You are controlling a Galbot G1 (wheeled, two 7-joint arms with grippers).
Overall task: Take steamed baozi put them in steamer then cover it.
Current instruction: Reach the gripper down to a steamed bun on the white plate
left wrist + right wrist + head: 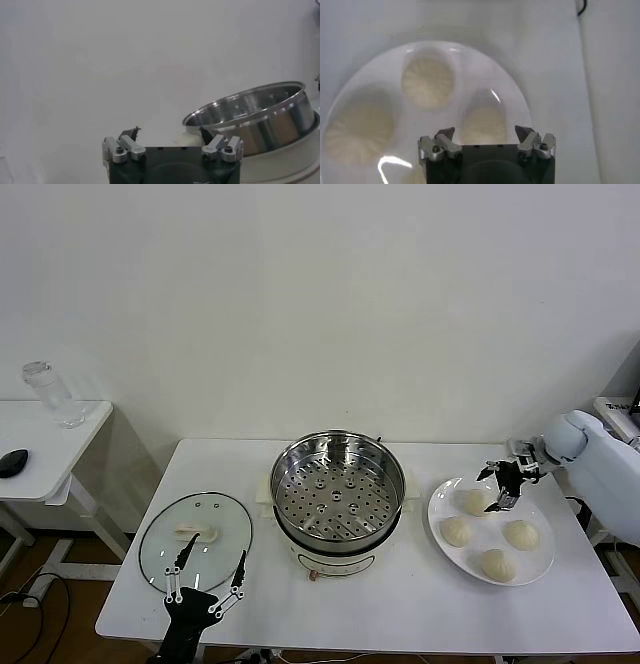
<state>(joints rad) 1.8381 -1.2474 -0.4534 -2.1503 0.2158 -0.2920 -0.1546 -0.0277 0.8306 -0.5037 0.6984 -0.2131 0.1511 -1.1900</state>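
Hovering wide open and empty, the right pincer (507, 484) sits directly above 1 of 4 steamed baozi (474, 502) on the plate (440, 506), poised to grab; the steamer (338, 487) waits uncovered to its left. The left pincer (205, 576), open and empty, idles by the glass lid (195, 542).

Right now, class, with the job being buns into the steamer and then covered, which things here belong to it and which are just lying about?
Belong to the job:
buns on the plate
steamer
glass lid
right gripper, open above a bun
left gripper, open by the lid

Just lying about:
side table
water glass
mouse
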